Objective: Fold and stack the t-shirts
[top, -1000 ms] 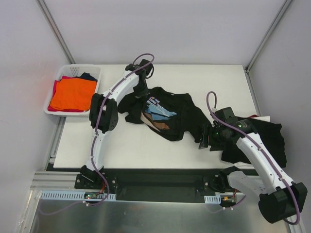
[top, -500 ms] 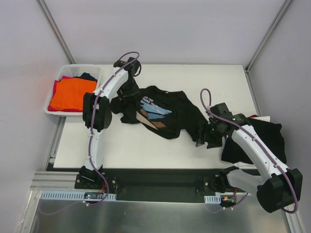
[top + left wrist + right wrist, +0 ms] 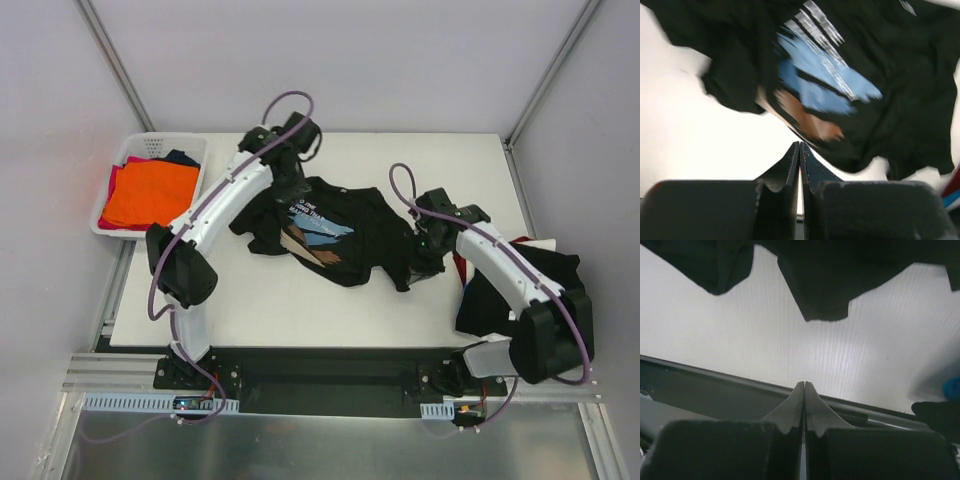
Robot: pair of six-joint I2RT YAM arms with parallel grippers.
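Observation:
A black t-shirt with a blue, tan and brown print and white text lies crumpled at the table's middle. The left wrist view shows its print from above. My left gripper hovers over the shirt's upper left part, and its jaws are shut with nothing between them. My right gripper is at the shirt's right hem, also shut and empty. Black cloth edges hang across the top of the right wrist view. More t-shirts lie in the basket and at the right edge.
A white lattice basket at the far left holds an orange shirt over red and navy ones. A dark heap of shirts with white and red bits drapes over the table's right edge. A black rail runs along the near edge.
The right gripper has shut and moved up-left to the printed shirt's right hem. The left arm raised its gripper over the shirt's upper left, its elbow dropping lower left.

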